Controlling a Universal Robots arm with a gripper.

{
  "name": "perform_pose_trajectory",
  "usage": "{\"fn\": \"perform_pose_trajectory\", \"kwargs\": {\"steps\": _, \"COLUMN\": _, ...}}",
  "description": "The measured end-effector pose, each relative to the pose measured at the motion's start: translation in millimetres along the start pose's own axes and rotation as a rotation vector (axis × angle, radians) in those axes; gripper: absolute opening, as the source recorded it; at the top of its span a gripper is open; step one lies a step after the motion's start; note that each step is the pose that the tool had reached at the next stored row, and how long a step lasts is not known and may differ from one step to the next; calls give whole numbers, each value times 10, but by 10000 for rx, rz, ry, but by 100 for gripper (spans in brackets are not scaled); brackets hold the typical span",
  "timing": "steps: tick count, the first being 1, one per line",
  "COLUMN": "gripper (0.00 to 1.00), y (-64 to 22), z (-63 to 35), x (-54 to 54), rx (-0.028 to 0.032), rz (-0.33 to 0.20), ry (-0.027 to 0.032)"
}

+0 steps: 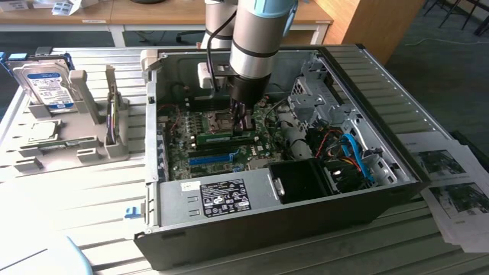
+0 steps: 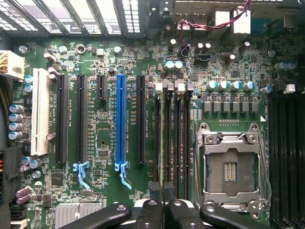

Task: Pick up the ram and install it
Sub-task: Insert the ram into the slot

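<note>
Fingers (image 2: 156,194) apparently around ram (image 1: 223,138) over motherboard (image 2: 102,125)

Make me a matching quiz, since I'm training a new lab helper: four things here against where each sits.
Things:
1 ram
2 hard drive
3 printed sheets
4 long slot strip

Places:
A upright in the grey holder, outside the case
B bright blue, on the motherboard
C at the claw, inside the case
D lying flat, on the exterior view's right of the case

Pairs: 1-C; 2-A; 3-D; 4-B
</note>
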State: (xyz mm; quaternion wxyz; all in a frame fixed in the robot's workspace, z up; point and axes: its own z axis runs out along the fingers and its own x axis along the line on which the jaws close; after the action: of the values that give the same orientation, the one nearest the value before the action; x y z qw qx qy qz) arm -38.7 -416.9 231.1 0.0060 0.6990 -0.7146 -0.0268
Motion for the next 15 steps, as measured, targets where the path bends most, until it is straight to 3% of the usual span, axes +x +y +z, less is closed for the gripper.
{"fn": "perform_pose_trajectory", "kwargs": {"steps": 15, "gripper": 11, "y": -1, "z": 16, "x": 1, "rx": 0, "rz": 16, "ry": -1}}
